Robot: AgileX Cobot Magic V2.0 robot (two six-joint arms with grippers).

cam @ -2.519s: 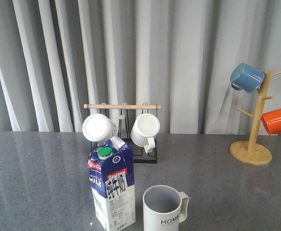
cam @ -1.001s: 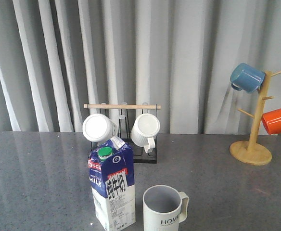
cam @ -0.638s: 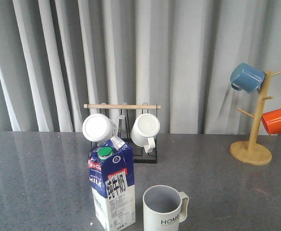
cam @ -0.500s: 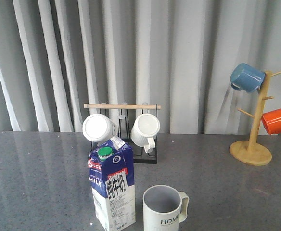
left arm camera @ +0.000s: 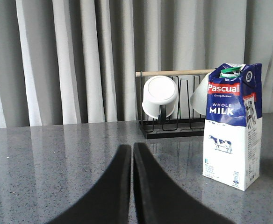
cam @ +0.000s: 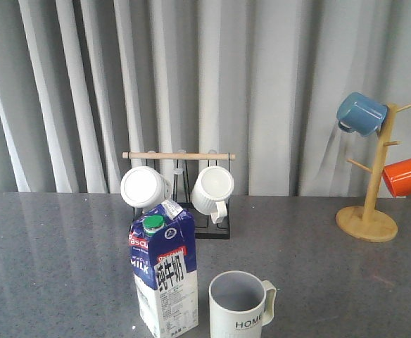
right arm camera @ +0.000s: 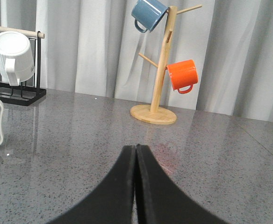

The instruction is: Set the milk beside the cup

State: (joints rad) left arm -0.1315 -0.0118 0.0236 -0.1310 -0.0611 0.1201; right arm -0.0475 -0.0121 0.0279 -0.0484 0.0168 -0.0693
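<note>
curtains are hanging in grey-white folds across the whole back of the scene, and below them we are looking at a dark grey speckled table stretching from side to side. on its right side a wooden mug tree is standing on a round base, carrying a blue mug tilted on an upper peg and an orange mug on a lower one. near the middle, towards the curtains, a black wire rack with a wooden bar is holding two white mugs side by side.

in front of the rack the milk carton is standing upright, showing its green cap, its red "pascual" band and its "milk" lettering. we are seeing it just beside the "home" mug, on that mug's left in the front view, with a narrow gap between them, so the two are not touching. the mug is sitting upright with its greyish-blue inside open to us and its handle pointing right.

in the left wrist view the left gripper is hovering low over the bare table, its two dark fingers pressed together with only a thin seam between them, holding nothing, well apart from the carton. in the right wrist view the right gripper is doing likewise: fingers closed tip to tip, empty, pointing towards the mug tree.
</note>
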